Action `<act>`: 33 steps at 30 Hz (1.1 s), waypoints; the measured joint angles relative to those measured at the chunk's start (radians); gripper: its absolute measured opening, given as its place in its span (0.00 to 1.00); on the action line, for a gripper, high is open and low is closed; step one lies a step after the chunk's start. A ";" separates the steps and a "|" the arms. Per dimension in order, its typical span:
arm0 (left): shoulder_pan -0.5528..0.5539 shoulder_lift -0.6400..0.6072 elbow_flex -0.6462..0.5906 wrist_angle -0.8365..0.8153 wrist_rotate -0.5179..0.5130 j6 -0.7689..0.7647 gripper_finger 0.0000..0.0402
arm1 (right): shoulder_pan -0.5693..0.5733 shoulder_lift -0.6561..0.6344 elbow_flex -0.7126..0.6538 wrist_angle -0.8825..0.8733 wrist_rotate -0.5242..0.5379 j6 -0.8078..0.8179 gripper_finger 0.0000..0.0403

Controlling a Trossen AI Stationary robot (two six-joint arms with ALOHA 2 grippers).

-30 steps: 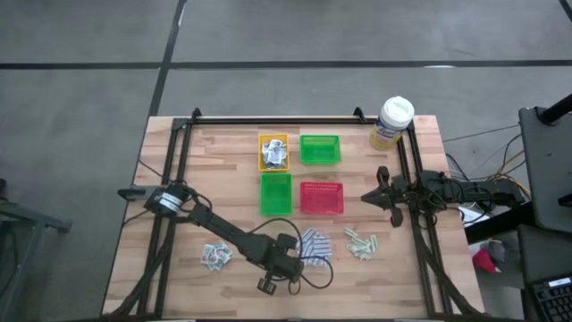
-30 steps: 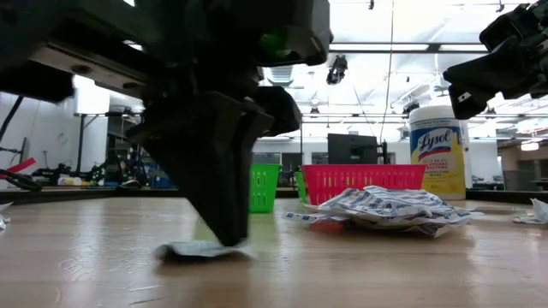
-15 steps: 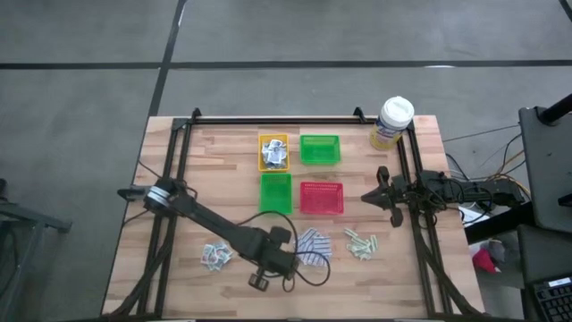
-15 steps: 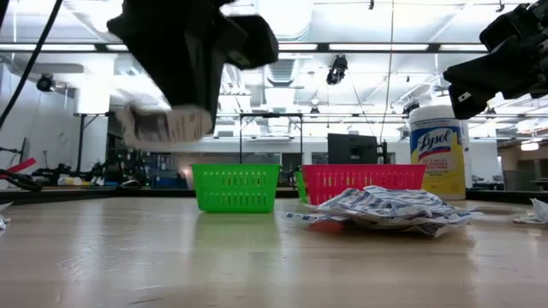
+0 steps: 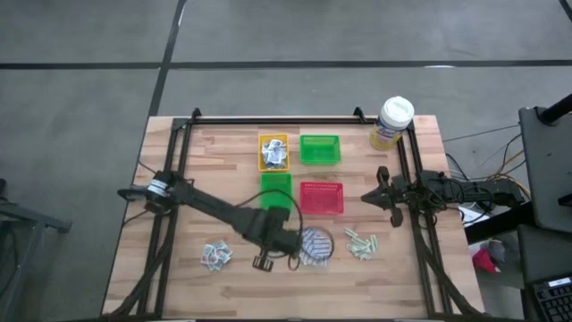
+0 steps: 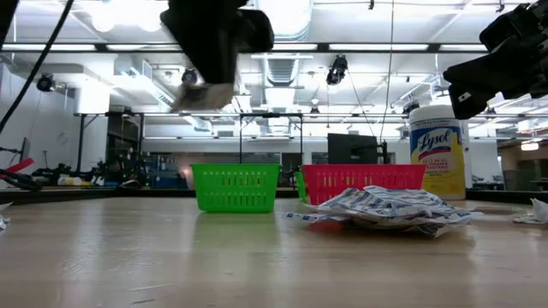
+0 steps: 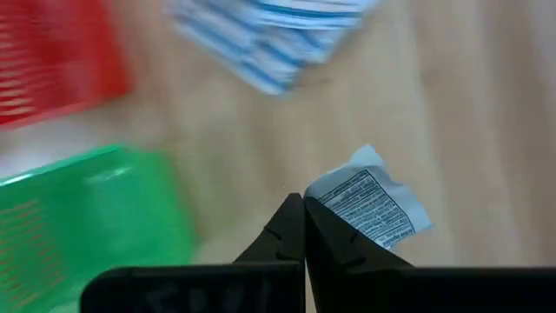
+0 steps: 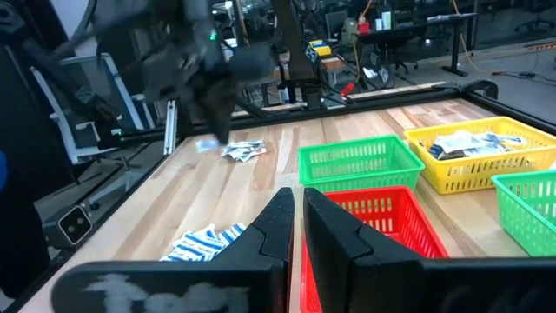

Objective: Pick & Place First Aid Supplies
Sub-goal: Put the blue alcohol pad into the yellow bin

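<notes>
Left gripper (image 7: 304, 228) is pinched shut on one white-grey sachet (image 7: 368, 199), a small squarish packet with fine black print, gripped by one corner so the rest sticks out past the fingertips. In the low view the sachet (image 6: 204, 96) hangs well above the table (image 5: 179, 268), carried in the air with nothing under it. From above, this gripper (image 5: 284, 234) sits over the middle of the table, just in front of the near green tray (image 5: 275, 190) and right beside the pile of blue-and-white patterned pads (image 5: 315, 247). That pile lies on the wood in front of the red tray (image 5: 322, 198).

Further out, a small cluster of white-grey sachets (image 5: 215, 256) lies on the table toward its left front, and a loose group of pale green strips (image 5: 360, 242) lies toward its right front. Behind the near green tray stands a yellow tray (image 5: 273, 152) already holding several sachets, and beside that a second green tray (image 5: 320, 148). A yellow canister with a white lid (image 5: 391, 122) stands at the far right corner.

Right gripper (image 5: 368, 197) waits at the right edge of the table, raised above the wood, level with the red tray. Its fingers are nearly together with only a narrow slit between them, and they hold nothing.
</notes>
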 joint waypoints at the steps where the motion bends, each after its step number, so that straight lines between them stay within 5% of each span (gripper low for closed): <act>1: 0.015 0.000 0.022 -0.026 -0.016 -0.005 0.00 | 0.000 0.000 0.000 0.000 0.000 0.000 0.07; 15: 0.237 0.000 0.198 -0.185 -0.173 -0.036 0.00 | 0.000 0.000 0.000 0.000 0.000 0.000 0.07; 26: 0.456 0.000 0.207 -0.062 -0.233 0.279 0.00 | 0.000 0.000 0.000 0.000 0.000 0.000 0.07; 33: 0.638 0.003 0.205 -0.029 -0.188 0.336 0.00 | 0.000 0.000 0.000 0.000 0.000 0.000 0.07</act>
